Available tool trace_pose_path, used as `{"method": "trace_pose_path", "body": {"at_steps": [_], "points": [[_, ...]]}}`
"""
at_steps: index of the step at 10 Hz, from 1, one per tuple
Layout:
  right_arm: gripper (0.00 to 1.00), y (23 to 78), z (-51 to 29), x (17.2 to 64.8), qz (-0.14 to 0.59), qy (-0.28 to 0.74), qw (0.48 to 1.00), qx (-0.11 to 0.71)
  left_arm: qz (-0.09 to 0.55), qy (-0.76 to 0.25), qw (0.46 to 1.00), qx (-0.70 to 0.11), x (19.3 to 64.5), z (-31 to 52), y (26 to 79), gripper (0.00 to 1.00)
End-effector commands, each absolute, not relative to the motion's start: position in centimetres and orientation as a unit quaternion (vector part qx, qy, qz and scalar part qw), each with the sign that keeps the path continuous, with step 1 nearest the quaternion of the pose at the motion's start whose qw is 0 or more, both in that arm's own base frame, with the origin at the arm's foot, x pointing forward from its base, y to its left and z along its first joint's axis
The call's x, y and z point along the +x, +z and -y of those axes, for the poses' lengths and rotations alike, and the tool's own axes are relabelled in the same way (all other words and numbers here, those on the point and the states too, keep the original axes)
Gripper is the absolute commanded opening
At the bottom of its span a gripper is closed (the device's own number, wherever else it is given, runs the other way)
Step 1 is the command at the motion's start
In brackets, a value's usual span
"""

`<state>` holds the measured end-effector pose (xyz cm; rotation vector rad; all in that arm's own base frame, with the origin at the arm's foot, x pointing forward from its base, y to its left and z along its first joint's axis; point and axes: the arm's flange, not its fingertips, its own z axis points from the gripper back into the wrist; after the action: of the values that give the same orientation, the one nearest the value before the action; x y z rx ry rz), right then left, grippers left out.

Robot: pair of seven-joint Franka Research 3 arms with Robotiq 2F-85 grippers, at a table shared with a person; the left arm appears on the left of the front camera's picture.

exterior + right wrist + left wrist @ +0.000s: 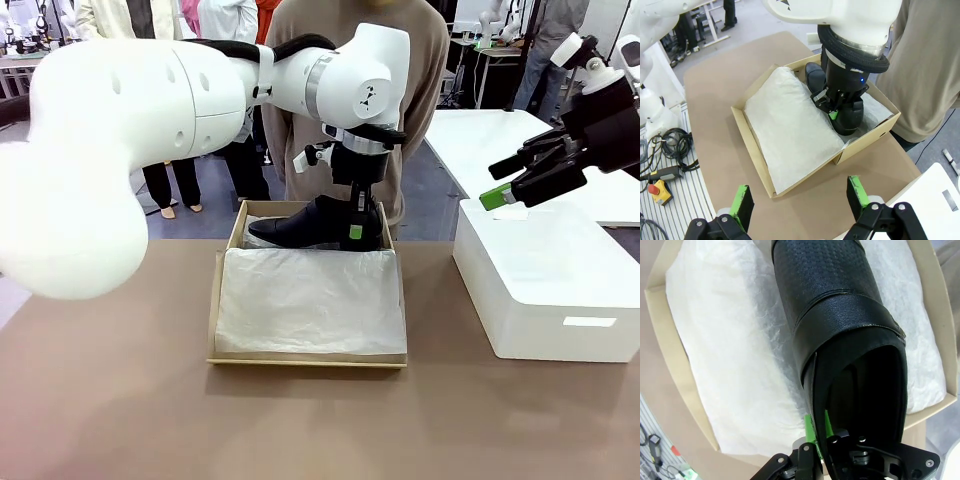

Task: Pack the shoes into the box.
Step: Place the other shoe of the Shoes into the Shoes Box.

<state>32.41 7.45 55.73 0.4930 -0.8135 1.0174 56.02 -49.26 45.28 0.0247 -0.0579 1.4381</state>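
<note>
Fingers of the left gripper [356,224] pinched on the back rim of a black strap shoe [305,222], one green pad outside the heel, the other down inside the opening; this looks chosen because the stiff heel wall gives two thin fingers something firm to clamp. Shoe sits at the far end of the tan shoebox [215,300], lengthwise along the far wall, toe toward the robot's left, sole low on or just above the white tissue paper [305,300]. Judged: being set down, release not yet made. Right gripper [800,197] hangs with fingers spread wide and nothing between them, over the white block [550,290] beside the box, probably parked clear so the arms do not cross. Person [300,100] stands close behind the box, hands not seen. Tissue bulges across the open lid of the box; whether the second shoe lies under it cannot be told. Left wrist view cuts off the toe and hides the inner finger; the buckle is too small to make out. Box lid is folded open toward the front camera
</note>
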Motion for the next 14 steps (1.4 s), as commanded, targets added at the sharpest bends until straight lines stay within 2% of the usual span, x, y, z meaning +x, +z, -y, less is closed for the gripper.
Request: {"method": "trace_pose_path", "body": {"at_steps": [1, 7, 8, 12, 13, 14], "points": [[1.00, 55.7, -7.4, 32.8, 0.382, 0.477, 0.756, 0.236, 0.025, 0.686, 0.727, 0.022, 56.1, 49.6, 45.5, 0.00], [1.00, 55.7, -7.4, 32.8, 0.382, 0.477, 0.756, 0.236, 0.018, 0.688, 0.725, 0.031, 56.4, 49.8, 43.7, 0.00], [1.00, 55.7, -7.4, 32.8, 0.382, 0.477, 0.756, 0.236, 0.017, 0.688, 0.725, 0.031, 56.4, 49.8, 43.7, 0.16], [1.00, 55.7, -7.4, 32.8, 0.382, 0.477, 0.756, 0.236, 0.015, 0.689, 0.724, 0.028, 56.2, 49.7, 45.9, 0.93], [1.00, 55.7, -7.4, 32.8, 0.382, 0.477, 0.756, 0.236, 0.016, 0.692, 0.722, 0.027, 56.2, 49.6, 47.4, 1.00], [1.00, 55.7, -7.4, 32.8, 0.382, 0.477, 0.756, 0.236, 0.017, 0.696, 0.717, 0.019, 56.1, 49.3, 49.1, 1.00]]}}
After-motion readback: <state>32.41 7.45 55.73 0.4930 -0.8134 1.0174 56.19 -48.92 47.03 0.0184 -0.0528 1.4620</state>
